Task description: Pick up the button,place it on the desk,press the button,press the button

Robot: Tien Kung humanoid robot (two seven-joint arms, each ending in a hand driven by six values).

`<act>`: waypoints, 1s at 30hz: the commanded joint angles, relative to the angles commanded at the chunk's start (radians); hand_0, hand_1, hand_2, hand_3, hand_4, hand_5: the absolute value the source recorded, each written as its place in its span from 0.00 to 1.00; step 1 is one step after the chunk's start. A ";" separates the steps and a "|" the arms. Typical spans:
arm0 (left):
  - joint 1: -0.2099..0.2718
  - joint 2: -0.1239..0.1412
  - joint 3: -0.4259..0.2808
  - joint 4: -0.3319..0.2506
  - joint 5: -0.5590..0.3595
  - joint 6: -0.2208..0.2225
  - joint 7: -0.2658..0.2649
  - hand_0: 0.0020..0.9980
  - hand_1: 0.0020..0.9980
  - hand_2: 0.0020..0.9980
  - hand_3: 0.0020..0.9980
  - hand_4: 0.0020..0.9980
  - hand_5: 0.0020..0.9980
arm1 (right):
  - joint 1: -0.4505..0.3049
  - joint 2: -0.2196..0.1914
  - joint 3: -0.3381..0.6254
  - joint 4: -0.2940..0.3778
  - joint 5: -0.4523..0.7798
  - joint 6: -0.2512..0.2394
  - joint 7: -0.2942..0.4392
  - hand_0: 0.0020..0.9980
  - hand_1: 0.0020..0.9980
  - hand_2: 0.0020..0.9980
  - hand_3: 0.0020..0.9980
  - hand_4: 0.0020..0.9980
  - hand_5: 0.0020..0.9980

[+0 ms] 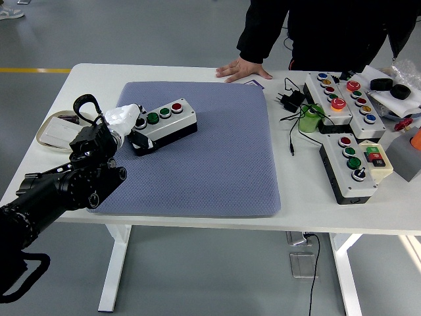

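A grey button box (166, 123) with a black base lies on the blue-grey mat (210, 171), at its far left. It carries a black selector knob, two green buttons and a red button (177, 106). My left hand (125, 120), in a white covering, comes in from the lower left. It is closed around the box's left end. The box looks slightly tilted, with its base showing. My right arm is out of view. A person stands at the far side with one hand (242, 69) flat on the table.
Four more button boxes (345, 99) (355, 164) lie at the right. A green roll (310, 118) and a black adapter with cable (289, 100) lie beside them. A pale flat object (58, 131) lies at the left edge. Black rings and a grey block (404, 158) sit far right.
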 joint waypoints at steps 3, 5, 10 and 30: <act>0.002 0.002 -0.012 -0.011 -0.019 0.032 -0.016 0.20 0.17 0.21 0.25 0.25 0.00 | -0.002 -0.001 -0.001 0.000 0.001 0.000 0.000 0.64 0.51 0.55 0.59 0.25 0.35; 0.004 0.003 -0.017 -0.016 -0.031 0.049 -0.023 0.20 0.17 0.21 0.25 0.25 0.00 | -0.003 -0.001 -0.002 0.000 0.003 0.000 0.000 0.64 0.51 0.55 0.59 0.25 0.35; 0.010 0.004 -0.021 -0.027 -0.045 0.061 -0.032 0.18 0.16 0.19 0.23 0.18 0.00 | -0.006 -0.002 -0.004 0.000 0.005 0.001 -0.001 0.64 0.51 0.55 0.59 0.25 0.35; 0.053 0.069 0.006 -0.225 0.034 0.018 -0.108 0.16 0.14 0.19 0.21 0.15 0.00 | -0.024 -0.003 0.007 0.000 0.007 0.000 -0.002 0.64 0.51 0.55 0.59 0.25 0.35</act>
